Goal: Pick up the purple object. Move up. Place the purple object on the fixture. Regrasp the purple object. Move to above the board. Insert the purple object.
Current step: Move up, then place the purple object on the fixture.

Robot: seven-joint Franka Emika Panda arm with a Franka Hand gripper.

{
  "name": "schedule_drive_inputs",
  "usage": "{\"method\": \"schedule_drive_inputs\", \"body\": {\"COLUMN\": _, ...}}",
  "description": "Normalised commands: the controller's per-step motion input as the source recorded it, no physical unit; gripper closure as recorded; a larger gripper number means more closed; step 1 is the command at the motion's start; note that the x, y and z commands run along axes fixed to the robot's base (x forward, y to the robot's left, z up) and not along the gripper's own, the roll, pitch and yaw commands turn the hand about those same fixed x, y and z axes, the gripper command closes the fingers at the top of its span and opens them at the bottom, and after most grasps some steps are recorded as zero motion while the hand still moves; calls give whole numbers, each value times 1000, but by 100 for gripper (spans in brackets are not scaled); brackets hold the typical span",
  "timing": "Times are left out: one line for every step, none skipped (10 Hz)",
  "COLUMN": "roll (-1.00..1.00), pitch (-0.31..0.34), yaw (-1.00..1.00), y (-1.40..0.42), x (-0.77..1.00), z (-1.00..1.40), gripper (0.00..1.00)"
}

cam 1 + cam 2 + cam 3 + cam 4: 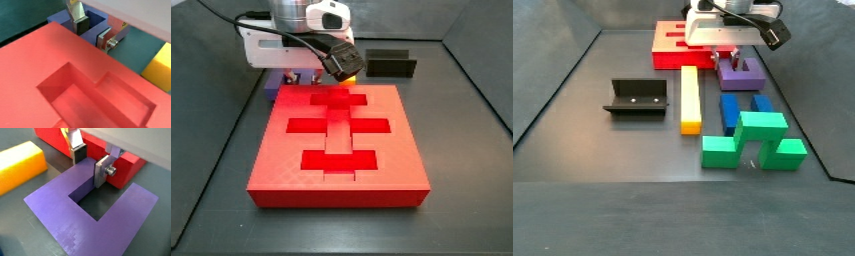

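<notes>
The purple object (pixel 60 203) lies flat on the dark floor right beside the red board (pixel 338 130), prongs pointing toward the board. It also shows in a side view (pixel 740 72) and in a wrist view (pixel 63 20). My gripper (pixel 90 168) is low over it, with one finger (pixel 78 153) at the outer edge of one prong and the other finger (pixel 102 172) inside the U's opening. The jaws stand close on that prong. The gripper also shows in the side views (pixel 731 60) (pixel 301 78). The black fixture (pixel 636 97) stands apart, also seen behind the board (pixel 389 63).
A yellow bar (pixel 690 98) lies between the fixture and the purple object. It also shows in the wrist views (pixel 20 165) (pixel 159 67). A darker blue U-shaped block (pixel 740 108) and green blocks (pixel 754 140) lie nearer the front. The board's recesses (pixel 93 97) are open.
</notes>
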Motion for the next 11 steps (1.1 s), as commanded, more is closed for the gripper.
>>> {"method": "schedule_drive_inputs", "body": {"roll": 0, "pitch": 0, "yaw": 0, "y": 0, "x": 0, "z": 833, "gripper": 100}}
{"method": "schedule_drive_inputs", "body": {"roll": -4, "pitch": -21, "yaw": 23, "y": 6, "x": 58, "z": 853, "gripper": 100}}
{"method": "schedule_drive_inputs", "body": {"roll": -11, "pitch": 19, "yaw": 29, "y": 5, "x": 6, "z": 685, "gripper": 100}}
{"method": "schedule_drive_inputs", "body": {"roll": -48, "pitch": 1, "yaw": 20, "y": -6, "x": 15, "z": 287, "gripper": 100}}
{"method": "schedule_drive_inputs", "body": {"roll": -9, "pitch": 0, "yaw": 0, "y": 0, "x": 0, "z": 0, "gripper": 100}}
{"method": "schedule_drive_inputs", "body": {"roll": -397, "pitch": 0, "yaw": 0, "y": 243, "x": 231, "z": 129, "gripper": 100}}
{"method": "schedule_drive_inputs", "body": {"roll": -614, "pitch": 246, "yaw": 0, "y": 314, "x": 757, "z": 346, "gripper": 100}}
{"method": "schedule_drive_inputs", "body": {"roll": -763, "pitch": 194, "yaw": -71, "y": 217, "x": 711, "z": 500, "gripper": 100}}
{"method": "schedule_drive_inputs", "body": {"roll": -694, "pitch": 340, "yaw": -91, "y": 0, "x": 834, "z": 634, "gripper": 100}}
{"method": "schedule_drive_inputs", "body": {"roll": -714, "pitch": 340, "yaw": -151, "y": -51, "x": 874, "z": 686, "gripper": 100}}
{"method": "schedule_drive_inputs", "body": {"roll": -634, "pitch": 274, "yaw": -114, "y": -77, "x": 957, "z": 497, "gripper": 100}}
